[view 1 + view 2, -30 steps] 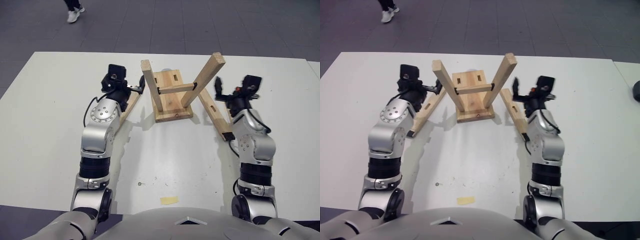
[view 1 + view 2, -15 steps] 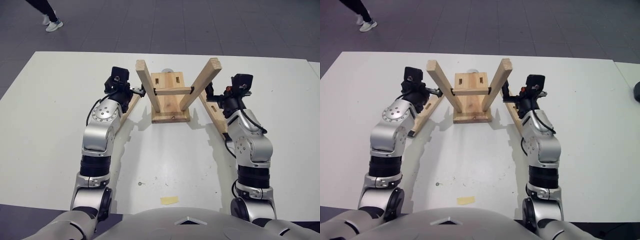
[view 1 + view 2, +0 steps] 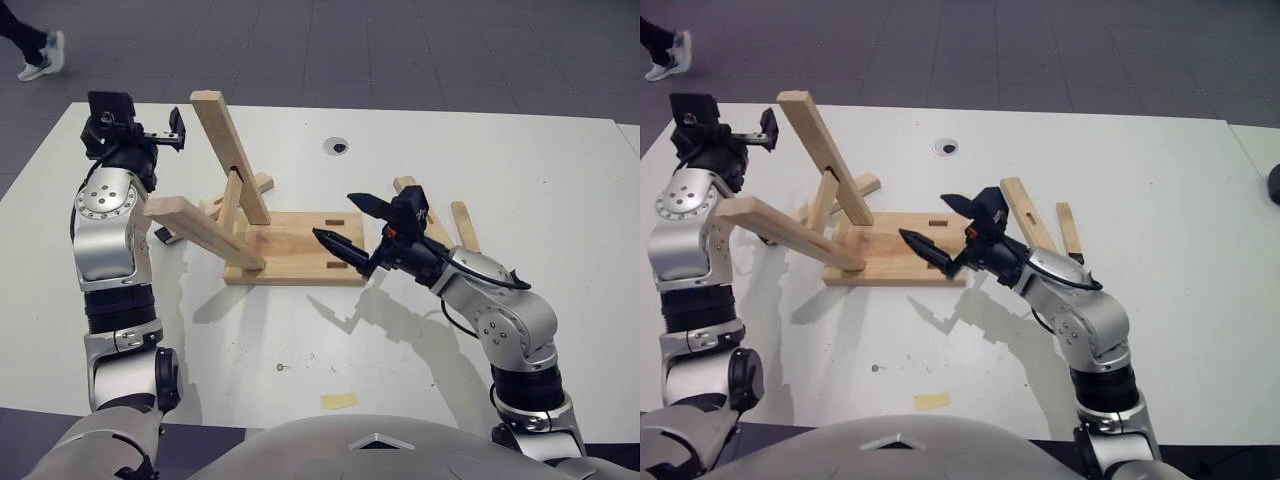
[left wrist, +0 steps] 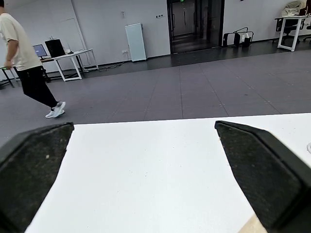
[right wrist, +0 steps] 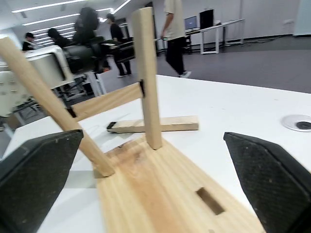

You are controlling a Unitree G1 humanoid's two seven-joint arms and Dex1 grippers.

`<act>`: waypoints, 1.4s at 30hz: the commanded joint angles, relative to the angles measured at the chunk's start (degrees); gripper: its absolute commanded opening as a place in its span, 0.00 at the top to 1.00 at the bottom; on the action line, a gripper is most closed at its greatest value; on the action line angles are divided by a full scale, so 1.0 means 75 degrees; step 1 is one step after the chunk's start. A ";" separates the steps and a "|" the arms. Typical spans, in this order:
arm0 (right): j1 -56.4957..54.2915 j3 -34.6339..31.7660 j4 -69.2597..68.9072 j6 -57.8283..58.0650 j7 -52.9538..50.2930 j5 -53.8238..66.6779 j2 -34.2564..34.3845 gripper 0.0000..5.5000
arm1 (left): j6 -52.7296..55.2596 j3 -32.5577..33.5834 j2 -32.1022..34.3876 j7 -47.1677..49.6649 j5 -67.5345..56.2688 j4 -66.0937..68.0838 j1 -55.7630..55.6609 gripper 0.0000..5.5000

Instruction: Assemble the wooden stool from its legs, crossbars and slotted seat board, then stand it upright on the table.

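Observation:
The slotted seat board [image 3: 300,264] lies flat mid-table. Two legs stand in its left end: one [image 3: 228,150] rises steeply, the other [image 3: 200,230] leans out low to the left. A crossbar [image 3: 231,203] joins them. My right gripper [image 3: 350,225] hovers open over the board's right end, nothing between its fingers [image 5: 39,179]. The right wrist view looks along the board [image 5: 160,194] at both legs. My left gripper [image 3: 160,135] hangs open, high beyond the legs at the far left, with bare table between its fingers [image 4: 34,165].
A loose leg [image 3: 428,218] and a short crossbar [image 3: 462,225] lie right of the board, partly behind my right arm. Another loose leg [image 5: 155,124] lies behind the standing legs. A cable hole [image 3: 340,146] is at the back, a yellow tape scrap [image 3: 338,400] near the front edge.
The board with its two legs has turned and shifted toward the front left. My left gripper pulled away up and left. My right gripper swung inward, over the board's right end.

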 commanded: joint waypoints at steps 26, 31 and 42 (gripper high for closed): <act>0.0220 -0.1141 0.0648 -0.0465 -0.1054 -0.0658 0.0185 0.02 | 0.3737 0.3390 0.1346 -0.2205 -1.0767 -0.3259 0.2494 0.02; 0.0391 -0.1052 0.0577 -0.0518 -0.1121 -0.0715 0.0260 0.02 | 0.3396 0.2575 0.1624 -0.2016 -0.9748 -0.3301 0.2710 0.02; 0.0330 -0.0792 0.0731 -0.0665 -0.1318 -0.0976 0.0515 0.02 | 0.1113 -0.0931 0.1032 -0.2253 -0.4596 -0.1086 0.0699 0.02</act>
